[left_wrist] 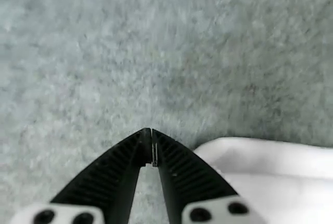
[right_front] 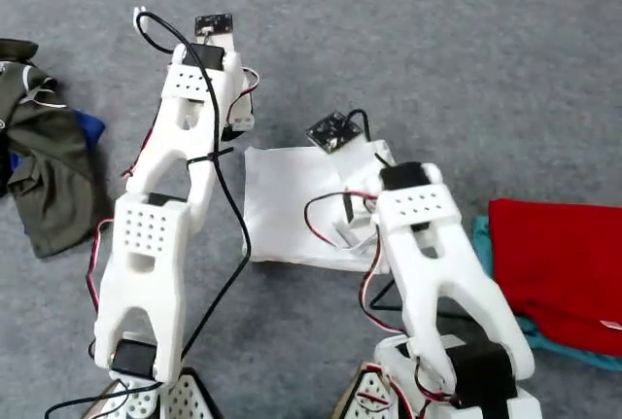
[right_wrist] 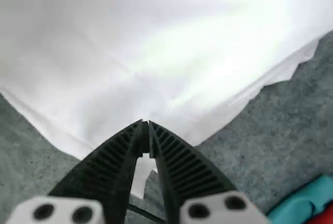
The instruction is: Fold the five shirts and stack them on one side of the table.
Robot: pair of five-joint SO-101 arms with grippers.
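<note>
Right at the tips, the left gripper (left_wrist: 151, 140) has its two black ribbed fingers pressed together, and I can make out no cloth between them. It hangs over bare grey table (right_front: 466, 79), just beside one rounded corner of the white shirt (right_front: 287, 205), not touching it as far as I can see.

The right gripper (right_wrist: 145, 126) is likewise closed tight, tip against tip. It sits low over the white shirt near one edge of it, where the layers of fabric run out onto the table. Whether a bit of that cloth is caught in the tips, I cannot tell.

From above, the white shirt lies roughly in the middle of the table, folded into a flat, squarish shape, between the two arms. The right arm's forward part covers its near right side.

Further out to the right, well apart from the white one, a red shirt (right_front: 554, 263) lies folded flat at the table's edge. It rests on top of a teal shirt (right_front: 575, 351), whose border shows along the red one's left and near sides.

Over on the far left side, an olive shirt (right_front: 49, 176) lies crumpled in a loose heap, unfolded, with a blue cloth (right_front: 89, 127) peeking out from under its right side.
</note>
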